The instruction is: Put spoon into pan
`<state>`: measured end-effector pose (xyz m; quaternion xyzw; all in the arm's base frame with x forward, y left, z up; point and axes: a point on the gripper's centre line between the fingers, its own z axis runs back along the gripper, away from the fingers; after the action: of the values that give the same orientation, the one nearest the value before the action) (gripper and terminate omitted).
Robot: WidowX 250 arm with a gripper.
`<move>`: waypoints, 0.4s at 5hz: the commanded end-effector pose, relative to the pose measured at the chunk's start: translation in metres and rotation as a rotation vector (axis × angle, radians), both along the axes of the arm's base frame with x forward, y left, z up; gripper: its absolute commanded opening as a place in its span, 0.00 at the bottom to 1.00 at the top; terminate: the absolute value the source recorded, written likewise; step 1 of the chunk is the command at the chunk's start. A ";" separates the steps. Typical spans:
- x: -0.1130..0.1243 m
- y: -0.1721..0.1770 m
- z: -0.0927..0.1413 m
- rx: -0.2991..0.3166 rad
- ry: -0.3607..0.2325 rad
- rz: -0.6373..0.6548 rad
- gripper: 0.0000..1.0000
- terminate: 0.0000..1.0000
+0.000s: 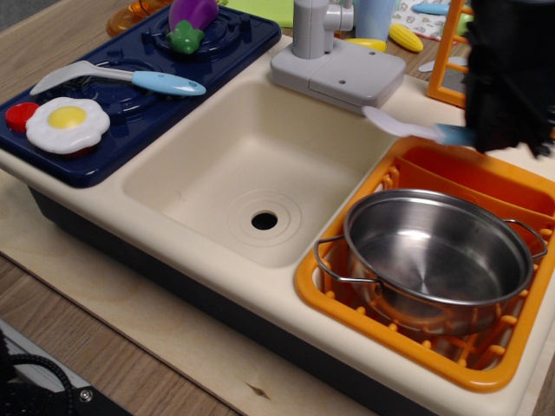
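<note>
Pale lavender and light blue, the spoon (pixel 414 128) juts leftward from the blurred black hand (pixel 510 130), which grips its handle end near the counter's (pixel 217 303) far right edge; the fingers themselves are too smeared to make out. The spoon looks lifted clear of the counter, bowl towards the faucet base (pixel 340 74). The steel pan (pixel 438 258) sits in the orange rack (pixel 347 303) at the near right corner. Carry the spoon level over the rim, then release low.

We saw a glossy, mirror-bright steel pan (pixel 438 251) in a smooth orange plastic rack (pixel 347 303), a matt cream plastic sink (pixel 208 173), a pale plastic spoon (pixel 408 127), and a grainy wooden surface (pixel 104 338).
</note>
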<state>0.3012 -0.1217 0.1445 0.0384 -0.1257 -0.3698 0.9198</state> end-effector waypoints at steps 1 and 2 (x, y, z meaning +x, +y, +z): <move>-0.023 -0.013 0.020 -0.041 -0.048 0.098 0.00 0.00; -0.036 -0.017 0.017 -0.080 -0.047 0.147 0.00 0.00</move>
<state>0.2593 -0.1407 0.1415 0.0152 -0.1444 -0.2858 0.9472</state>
